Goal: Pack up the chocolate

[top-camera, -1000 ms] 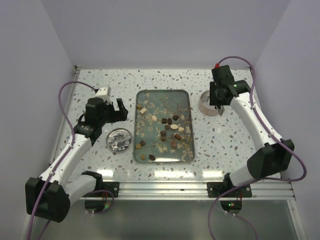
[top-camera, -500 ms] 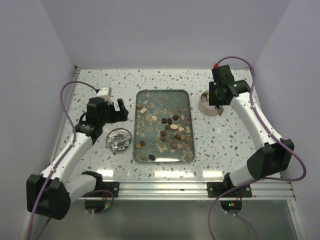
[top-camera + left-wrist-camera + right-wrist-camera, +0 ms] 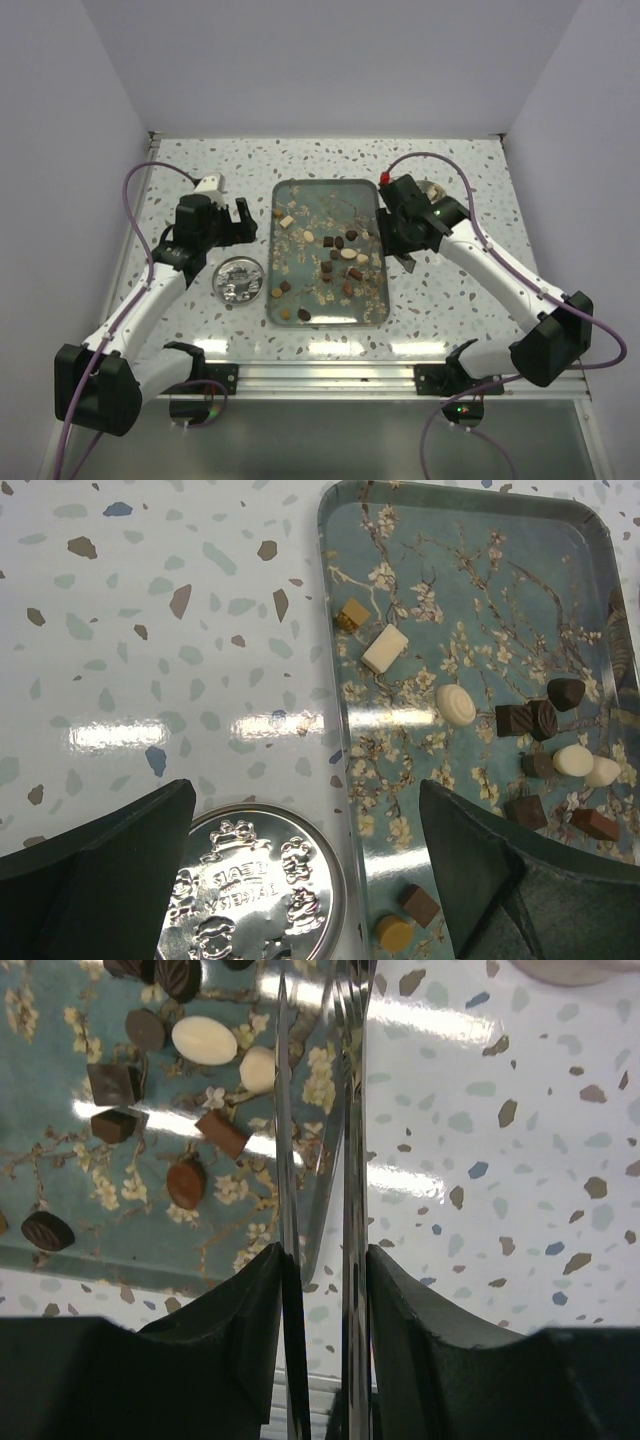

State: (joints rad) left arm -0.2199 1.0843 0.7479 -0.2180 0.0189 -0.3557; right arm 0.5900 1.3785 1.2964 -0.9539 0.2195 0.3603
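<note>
Top external view: tweezers are arriving at the tray's right edge.
Clamping the thin metal tweezers over that rim, the right end effector is probably lining up on the chocolate lying mid-tray. A second ago it was hovering at the pale round container near the table's far right corner. Near the silver tin, the left end effector is waiting wide open.

A teal rectangular tray printed with blossom branches lies mid-table on speckled terrazzo; a round embossed silver tin sits just left of it, thin metal tongs straddle its right rim, and a pale round container stands beyond
</note>
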